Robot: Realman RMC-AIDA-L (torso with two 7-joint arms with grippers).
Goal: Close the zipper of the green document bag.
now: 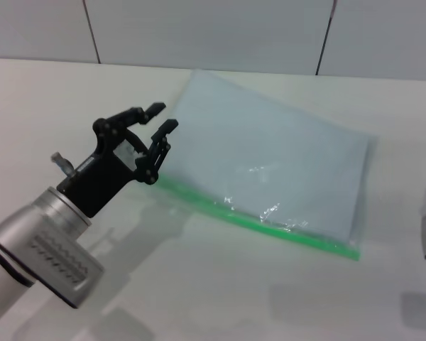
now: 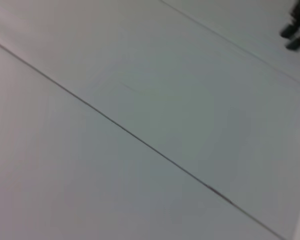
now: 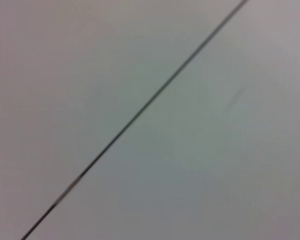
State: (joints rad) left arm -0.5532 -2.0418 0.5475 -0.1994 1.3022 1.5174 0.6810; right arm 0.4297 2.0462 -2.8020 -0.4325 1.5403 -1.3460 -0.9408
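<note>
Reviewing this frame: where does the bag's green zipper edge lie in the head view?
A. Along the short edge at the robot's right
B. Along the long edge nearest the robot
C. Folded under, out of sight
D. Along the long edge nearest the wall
B. On the green document bag, the zipper runs along the near long edge, starting beside the open left gripper and ending at the bag's near right corner.

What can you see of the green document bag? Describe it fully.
The green document bag is a flat, translucent pale blue-grey plastic pouch, lying skewed on the white table. A bright green zipper edges its long near side; glints show creases. The left gripper, fingers open, hovers at its left end; it is not touching the bag. The right gripper is barely in view at the right edge.
</note>
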